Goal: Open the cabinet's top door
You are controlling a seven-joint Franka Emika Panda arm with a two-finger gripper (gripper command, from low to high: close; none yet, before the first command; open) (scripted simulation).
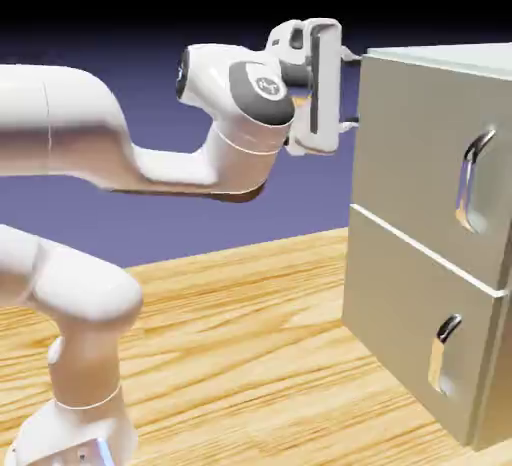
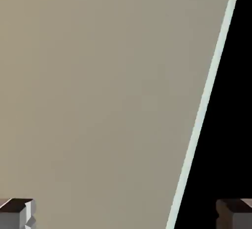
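Note:
The cabinet (image 1: 440, 52) stands at the exterior view's right, grey-beige and boxy. Its top door (image 1: 410, 154) lies flush and shut, with its curved silver handle (image 1: 478, 179) far toward the right edge. My gripper (image 1: 352, 90) is open, its two fingers spread one above the other. It points at the door's upper left edge, well to the left of the handle, and holds nothing. In the hand view a flat grey-beige cabinet (image 2: 98, 100) face fills most of the picture, ending in a pale slanted edge (image 2: 202, 110). The gripper (image 2: 126, 215) shows only as two tips at the bottom corners.
Below the top door sits the shorter lower panel (image 1: 400, 304) with its smaller silver handle (image 1: 445, 354). The cabinet rests on a wooden table (image 1: 250, 334). The white arm (image 1: 150, 154) reaches in from the left at the height of the cabinet's top.

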